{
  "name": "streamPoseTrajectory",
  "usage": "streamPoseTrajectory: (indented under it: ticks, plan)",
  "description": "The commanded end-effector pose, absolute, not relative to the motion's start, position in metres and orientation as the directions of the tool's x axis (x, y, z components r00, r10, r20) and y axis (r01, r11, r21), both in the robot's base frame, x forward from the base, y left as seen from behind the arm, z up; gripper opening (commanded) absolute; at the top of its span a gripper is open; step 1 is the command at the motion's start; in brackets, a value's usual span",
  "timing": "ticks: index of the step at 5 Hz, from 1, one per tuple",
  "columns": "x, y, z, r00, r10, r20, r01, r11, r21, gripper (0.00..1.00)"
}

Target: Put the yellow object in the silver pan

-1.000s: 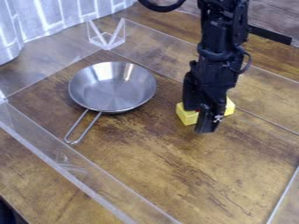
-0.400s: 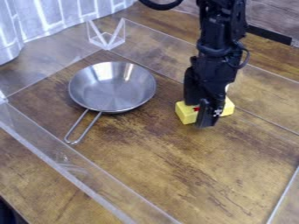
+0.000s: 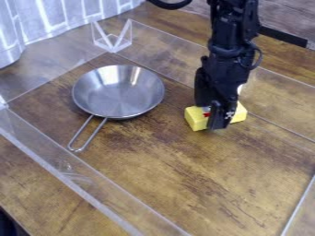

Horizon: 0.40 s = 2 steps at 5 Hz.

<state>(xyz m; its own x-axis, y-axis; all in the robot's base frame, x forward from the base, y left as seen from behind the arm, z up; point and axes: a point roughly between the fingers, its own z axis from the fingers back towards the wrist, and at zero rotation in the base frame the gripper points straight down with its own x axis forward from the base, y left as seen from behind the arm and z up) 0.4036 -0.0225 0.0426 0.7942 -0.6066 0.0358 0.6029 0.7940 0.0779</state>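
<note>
The yellow object (image 3: 215, 116) lies flat on the wooden bench (image 3: 185, 175), well to the right of the silver pan (image 3: 116, 91) and apart from it. The black gripper (image 3: 216, 120) points straight down over the block, its fingers (image 3: 226, 112) spread wide and lowered around it, hiding much of its top; whether they touch its sides cannot be told. The pan sits upright and holds nothing, its wire-loop handle reaching toward the bench's near-left edge. Behind the pan, further from the camera, stands a small clear triangular holder (image 3: 112, 36).
</note>
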Motion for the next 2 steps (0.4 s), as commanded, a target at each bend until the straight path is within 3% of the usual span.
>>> streamPoseTrajectory:
  ticks: [1, 2]
  plan:
    - [0.412, -0.0141, 0.0514, 0.806, -0.588, 0.064, 0.581, 0.808, 0.097, 1.0]
    - [0.4123, -0.0132, 0.0497, 0.808, -0.585, 0.062, 0.579, 0.81, 0.093, 0.0]
